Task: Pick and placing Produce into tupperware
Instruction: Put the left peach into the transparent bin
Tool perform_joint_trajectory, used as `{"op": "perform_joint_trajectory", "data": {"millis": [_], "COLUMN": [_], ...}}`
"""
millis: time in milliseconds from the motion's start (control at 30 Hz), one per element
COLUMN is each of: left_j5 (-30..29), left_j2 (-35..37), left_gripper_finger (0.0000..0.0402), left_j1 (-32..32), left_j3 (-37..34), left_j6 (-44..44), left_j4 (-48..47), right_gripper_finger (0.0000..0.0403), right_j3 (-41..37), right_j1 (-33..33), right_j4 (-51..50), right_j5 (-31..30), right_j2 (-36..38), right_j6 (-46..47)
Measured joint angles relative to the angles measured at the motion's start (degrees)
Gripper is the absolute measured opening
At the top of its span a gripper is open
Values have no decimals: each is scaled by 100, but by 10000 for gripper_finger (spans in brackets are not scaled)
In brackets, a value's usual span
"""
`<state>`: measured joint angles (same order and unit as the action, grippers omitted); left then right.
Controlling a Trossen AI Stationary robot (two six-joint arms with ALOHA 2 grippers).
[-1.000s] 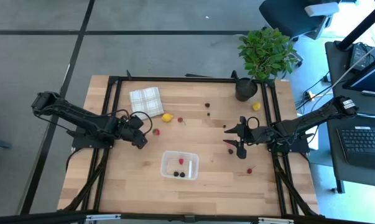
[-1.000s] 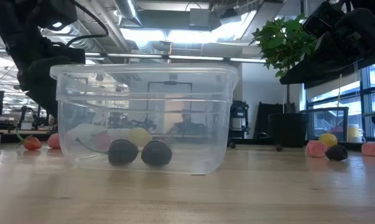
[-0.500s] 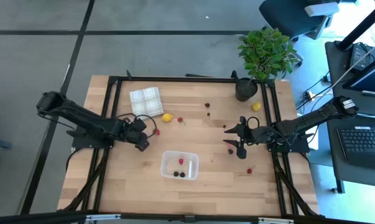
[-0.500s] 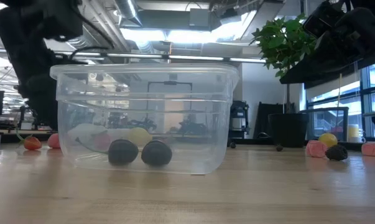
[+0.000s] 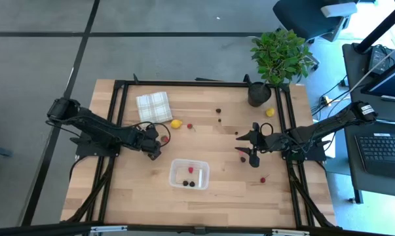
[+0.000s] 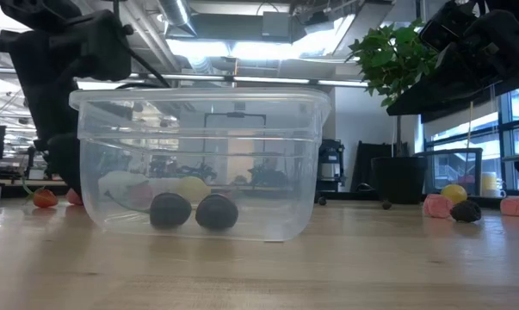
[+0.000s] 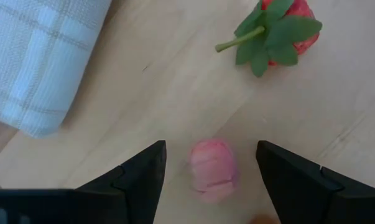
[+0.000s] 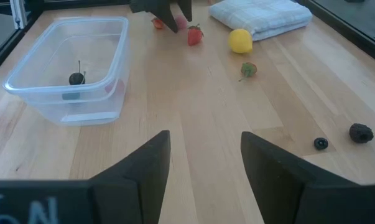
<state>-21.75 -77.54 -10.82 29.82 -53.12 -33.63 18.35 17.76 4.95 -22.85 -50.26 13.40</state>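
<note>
Produce mostly still scattered on the worktop (image 5: 217, 196), few pieces in the tub (image 5: 189, 174), as my open left gripper (image 7: 209, 177) straddles a pink berry (image 7: 213, 170); right gripper (image 8: 203, 165) waits open.

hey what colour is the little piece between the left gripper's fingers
Pink, clearest in the left wrist view: the piece lies on the table between the open left gripper.

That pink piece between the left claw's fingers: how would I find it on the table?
Start at the white-green checked folded cloth near the table's far left corner. Just toward the clear plastic tub hovers the left gripper, open around a small pale pink ridged ball. The neighbouring red strawberry has green leaves.
</note>
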Motion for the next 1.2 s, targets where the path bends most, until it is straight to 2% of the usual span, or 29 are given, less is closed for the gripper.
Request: {"op": "perform_joint_trajectory", "data": {"millis": [167,567,1033,1200], "left_j5": [167,381,525,526], "left_j2": [-2,-13,-13,56], "left_gripper_finger": [238,183,146,115], "left_j1": [26,26,21,17], "left_j3": [0,-9,-9,106], "left_j6": [0,-33,-24,355], "left_j4": [-1,-45,-141,-225], "right_gripper_finger": [198,198,198,198], "right_j3": [0,0,0,0], "right_j1": [-2,-1,-2,-2], "right_j4": [0,-2,-4,-4], "right_j5": [0,0,0,0], "right_j2": [0,0,0,0], "right_j6": [1,1,1,1]}}
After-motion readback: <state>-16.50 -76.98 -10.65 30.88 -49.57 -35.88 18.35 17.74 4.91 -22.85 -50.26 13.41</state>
